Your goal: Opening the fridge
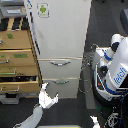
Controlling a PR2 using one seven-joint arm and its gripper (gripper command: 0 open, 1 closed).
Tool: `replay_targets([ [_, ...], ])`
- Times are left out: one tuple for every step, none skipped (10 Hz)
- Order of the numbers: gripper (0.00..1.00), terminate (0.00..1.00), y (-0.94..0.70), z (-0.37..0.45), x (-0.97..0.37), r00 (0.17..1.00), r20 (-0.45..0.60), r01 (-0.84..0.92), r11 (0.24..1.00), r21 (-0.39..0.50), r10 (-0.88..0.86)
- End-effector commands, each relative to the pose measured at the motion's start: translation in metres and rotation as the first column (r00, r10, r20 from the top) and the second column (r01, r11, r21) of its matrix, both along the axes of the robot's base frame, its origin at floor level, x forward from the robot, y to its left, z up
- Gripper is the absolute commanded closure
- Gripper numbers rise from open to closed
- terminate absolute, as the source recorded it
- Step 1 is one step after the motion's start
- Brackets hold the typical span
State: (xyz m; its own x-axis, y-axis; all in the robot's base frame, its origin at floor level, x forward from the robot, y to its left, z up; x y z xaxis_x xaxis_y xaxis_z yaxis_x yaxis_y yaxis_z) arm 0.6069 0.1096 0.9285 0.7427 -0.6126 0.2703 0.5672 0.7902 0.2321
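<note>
Standing upright through the centre of the frame, the fridge (60, 40) runs its long axis top to bottom, its white front facing me and tipped slightly, the top leaning toward the upper left. I log the large upper door with a green android sticker (43, 9) near the top left corner, and a long vertical handle (33, 31) down the door's left edge. Below it I count two drawers, upper drawer (60, 67) and lower drawer (61, 86), each with a curved silver handle; both sit flush, their contents hidden.

At the left of the frame, a tan wooden cabinet (17, 57) touches the fridge's side; only its lowest drawer is pulled out, showing green labels and small dark items I cannot identify.

At the lower left, the gripper (48, 95) rises on a pale arm, just beside the lower drawer's left corner; its fingers (44, 88) are spread apart, gripping nothing.

At the right edge, the white-and-blue robot body (114, 70) stands near the fridge, apart from it, with cables beside its base.
</note>
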Motion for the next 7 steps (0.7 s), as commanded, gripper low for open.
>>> replay_targets([
  [0.0,0.0,-0.027,0.085,0.136,0.974,-0.002,-0.228,0.972,-0.062,0.228],
  [0.0,0.0,-0.029,0.093,0.142,0.972,0.003,-0.234,0.97,-0.071,0.235],
  [0.0,0.0,-0.029,0.094,0.145,0.971,0.004,-0.24,0.969,-0.066,0.241],
  [0.0,0.0,-0.026,0.095,0.152,0.962,-0.011,-0.273,0.961,-0.052,0.273],
  [0.0,0.0,-0.022,0.097,0.162,0.951,-0.013,-0.311,0.949,-0.047,0.31],
  [0.0,0.0,-0.021,0.099,0.167,0.946,-0.015,-0.323,0.945,-0.043,0.323],
  [0.0,0.0,-0.02,0.102,0.169,0.946,-0.009,-0.325,0.945,-0.038,0.325],
])
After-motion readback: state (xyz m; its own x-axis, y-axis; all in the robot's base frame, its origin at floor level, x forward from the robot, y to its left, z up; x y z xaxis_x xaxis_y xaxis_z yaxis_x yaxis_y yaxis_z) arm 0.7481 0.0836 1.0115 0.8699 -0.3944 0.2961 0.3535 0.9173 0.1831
